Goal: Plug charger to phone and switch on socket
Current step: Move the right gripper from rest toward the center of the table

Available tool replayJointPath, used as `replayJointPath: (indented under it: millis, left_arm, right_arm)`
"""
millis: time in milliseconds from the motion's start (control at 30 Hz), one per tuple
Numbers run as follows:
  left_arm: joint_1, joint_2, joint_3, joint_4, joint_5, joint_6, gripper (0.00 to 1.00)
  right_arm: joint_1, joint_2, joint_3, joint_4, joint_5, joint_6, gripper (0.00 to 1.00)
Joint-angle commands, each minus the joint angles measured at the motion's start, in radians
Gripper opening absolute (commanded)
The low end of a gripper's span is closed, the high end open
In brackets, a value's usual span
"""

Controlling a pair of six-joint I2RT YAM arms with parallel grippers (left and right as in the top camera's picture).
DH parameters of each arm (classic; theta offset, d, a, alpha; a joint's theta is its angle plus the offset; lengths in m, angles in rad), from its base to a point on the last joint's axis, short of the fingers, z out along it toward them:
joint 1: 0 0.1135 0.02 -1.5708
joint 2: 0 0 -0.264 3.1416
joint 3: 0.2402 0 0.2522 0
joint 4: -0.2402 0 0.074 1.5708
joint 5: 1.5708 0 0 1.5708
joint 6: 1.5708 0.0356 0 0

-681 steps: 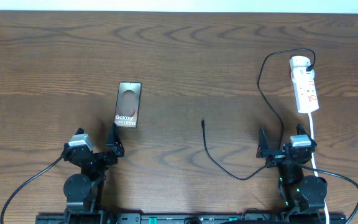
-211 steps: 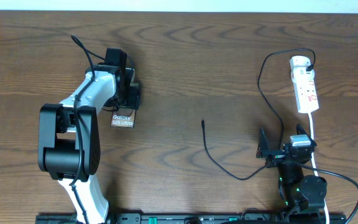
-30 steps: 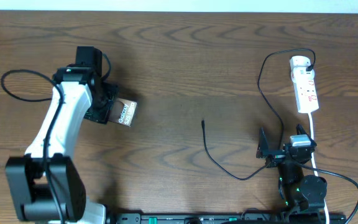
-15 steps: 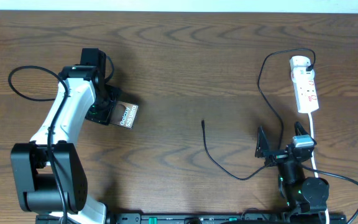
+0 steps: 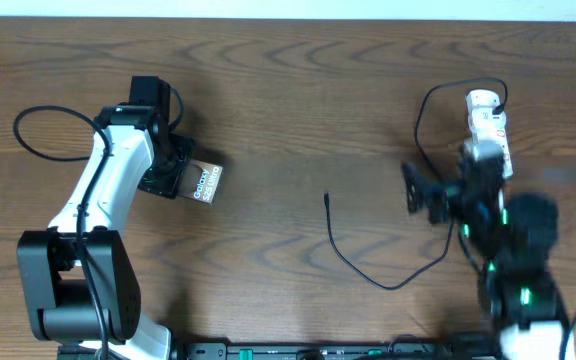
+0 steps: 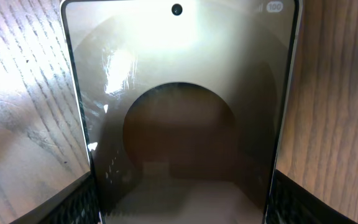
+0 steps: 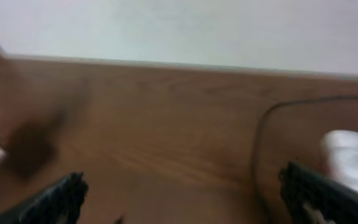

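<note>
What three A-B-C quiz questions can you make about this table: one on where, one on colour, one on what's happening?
1. Where is the phone?
A. At the far right edge.
B. Between the left jaws, on the left of the table.
C. On the floor.

2. What colour is the socket?
A. Green.
B. Blue.
C. White.

3. What is the tip of the charger doing?
A. Lying loose on the table.
B. Plugged into the phone.
C. Tucked under the socket.

Answers: 1 B, the left wrist view shows a jaw at each side of it; 2 C, its rounded end shows white; 3 A, the tip lies alone mid-table, apart from the phone.
</note>
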Motion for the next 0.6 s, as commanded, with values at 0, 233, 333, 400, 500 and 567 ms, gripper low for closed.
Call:
replayJointPath:
  millis: [0,233,333,400,500,567]
  left_arm:
    - [-0.003,-0.009,-0.002,-0.002,-0.024,0.007,0.07]
    - [-0.003,-0.009,-0.002,-0.002,-0.024,0.007,0.08]
    - [-0.003,-0.009,-0.002,-0.003,-0.024,0.007,0.07]
    - [-0.003,-0.009,-0.002,-0.003,-0.025,0.007,0.07]
    - [-0.003,-0.009,-0.002,-0.002,-0.025,0.006,0.07]
    - [-0.003,-0.009,-0.002,-0.002,-0.024,0.006,0.07]
  right_arm:
    - [-0.002,0.219,0.181,-0.079,-0.22,-0.008,0.99]
    - [0.01,0.584,0.443,-0.285,-0.592,-0.007,0.99]
    - [0.039,0.648,0.447,-0.277,-0.641,-0.008,0.99]
    - [0.065,0.667,0.447,-0.268,-0.64,-0.008,0.99]
    - [0.097,0.669,0.447,-0.219,-0.64,-0.008,0.99]
    - [0.117,0.67,0.447,-0.171,-0.64,0.051,0.99]
